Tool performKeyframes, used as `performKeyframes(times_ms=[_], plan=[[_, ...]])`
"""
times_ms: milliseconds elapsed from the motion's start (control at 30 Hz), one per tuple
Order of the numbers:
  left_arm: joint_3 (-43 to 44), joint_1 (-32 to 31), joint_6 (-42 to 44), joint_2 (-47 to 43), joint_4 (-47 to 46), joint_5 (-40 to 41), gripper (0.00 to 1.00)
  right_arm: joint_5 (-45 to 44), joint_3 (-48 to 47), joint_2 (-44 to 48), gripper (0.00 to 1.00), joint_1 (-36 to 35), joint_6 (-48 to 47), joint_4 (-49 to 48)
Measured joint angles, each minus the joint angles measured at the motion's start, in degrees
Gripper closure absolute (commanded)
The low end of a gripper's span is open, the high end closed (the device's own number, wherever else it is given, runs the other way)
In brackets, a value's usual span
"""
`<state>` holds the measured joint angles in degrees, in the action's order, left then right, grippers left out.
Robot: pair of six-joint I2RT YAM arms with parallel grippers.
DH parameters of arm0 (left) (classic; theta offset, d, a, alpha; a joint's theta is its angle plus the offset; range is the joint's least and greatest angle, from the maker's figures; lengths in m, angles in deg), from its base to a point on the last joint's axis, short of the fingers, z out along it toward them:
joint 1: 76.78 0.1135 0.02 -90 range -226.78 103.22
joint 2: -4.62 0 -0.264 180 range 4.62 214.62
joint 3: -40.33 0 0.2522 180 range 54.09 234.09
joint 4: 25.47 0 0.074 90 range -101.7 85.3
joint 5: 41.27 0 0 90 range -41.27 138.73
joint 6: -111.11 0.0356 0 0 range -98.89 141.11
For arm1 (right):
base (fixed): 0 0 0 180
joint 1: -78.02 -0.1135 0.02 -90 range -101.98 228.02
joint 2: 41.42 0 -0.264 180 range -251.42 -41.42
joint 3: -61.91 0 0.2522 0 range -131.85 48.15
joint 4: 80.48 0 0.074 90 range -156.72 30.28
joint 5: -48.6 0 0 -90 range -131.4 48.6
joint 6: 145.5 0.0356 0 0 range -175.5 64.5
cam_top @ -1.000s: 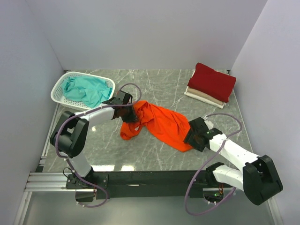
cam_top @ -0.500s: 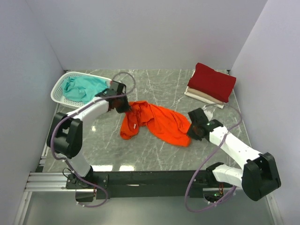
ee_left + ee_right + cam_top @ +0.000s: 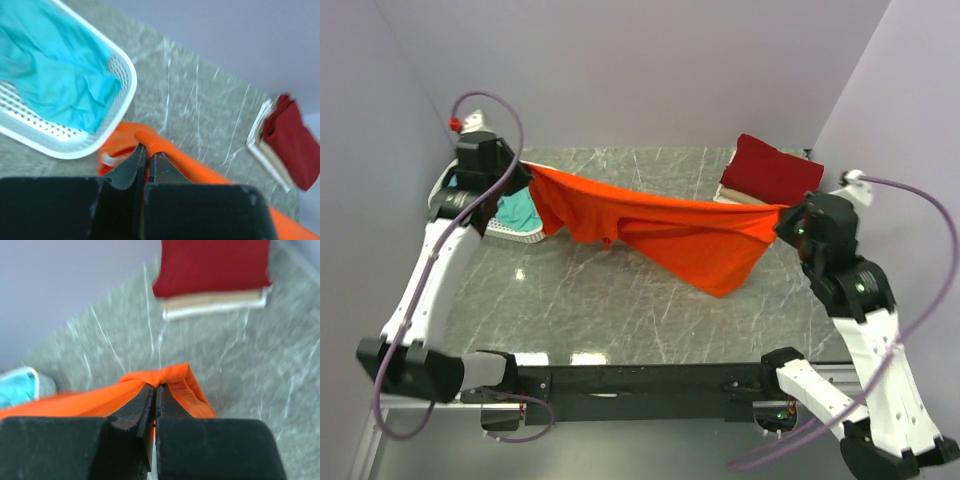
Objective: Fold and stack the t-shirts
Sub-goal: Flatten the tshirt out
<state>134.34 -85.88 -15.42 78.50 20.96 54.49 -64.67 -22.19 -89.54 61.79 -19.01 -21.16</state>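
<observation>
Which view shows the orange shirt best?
Top external: the orange shirt shows whole, stretched between the left gripper and right gripper, sagging in the middle. Each wrist view shows only the pinched fold at its own gripper and a strip trailing off.

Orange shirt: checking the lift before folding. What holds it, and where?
The left pincer pinches a bunched fold at one end of the orange t-shirt, the right pincer the opposite end; it hangs stretched between them.

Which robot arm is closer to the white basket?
Left. The left fingers hang raised beside the basket; the right fingers are across the table, by the folded red shirt.
</observation>
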Motion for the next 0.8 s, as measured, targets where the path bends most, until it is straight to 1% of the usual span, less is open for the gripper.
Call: performKeyframes(times_ms=[133,233,367,467,533,600,633,667,700,733,767,800], plan=[[0.72,0.92,0.15,-8.55,1.53,3.80,1.00,-4.44,-2.21,5.33,1.00,-0.02,-1.42,0.04],[1.42,0.74,0.13,-13.90,2.23,4.83,1.00,-6.34,-2.62,8.85,1.00,-0.02,-1.95,-0.31],[1.42,0.66,0.09,-17.05,2.25,3.98,1.00,-7.89,-2.23,11.02,1.00,-0.02,-2.95,-3.06],[0.52,0.68,-0.11,-15.89,0.96,1.68,1.00,-9.09,0.66,9.88,1.00,0.00,-3.48,-5.29],[-0.61,0.72,-0.15,-12.28,-0.79,-0.46,0.99,-9.77,3.69,7.52,1.00,0.44,-3.91,-7.08],[-1.16,0.81,-0.09,-6.97,-3.04,-2.25,0.96,-9.79,7.58,3.82,1.00,1.70,-4.55,-9.42],[-1.16,0.83,-0.02,-2.58,-4.72,-3.19,0.83,-9.40,9.44,1.64,1.00,2.73,-4.76,-10.62],[-1.16,0.83,0.42,0.63,-5.95,-3.78,0.74,-8.83,11.23,-0.61,1.00,3.98,-4.98,-11.89],[-0.87,0.87,0.76,5.07,-6.84,-4.44,0.48,-8.17,12.94,-3.02,1.00,5.31,-5.16,-13.62],[0.02,0.87,1.38,8.94,-6.97,-4.70,0.36,-7.50,14.19,-5.33,0.89,6.29,-5.33,-14.71],[1.57,0.90,1.53,13.94,-6.99,-4.98,0.29,-6.27,15.50,-8.41,0.77,7.80,-5.46,-15.91],[2.89,0.94,1.68,17.38,-6.69,-5.14,0.25,-4.79,16.46,-11.13,0.62,9.09,-5.53,-16.65]])
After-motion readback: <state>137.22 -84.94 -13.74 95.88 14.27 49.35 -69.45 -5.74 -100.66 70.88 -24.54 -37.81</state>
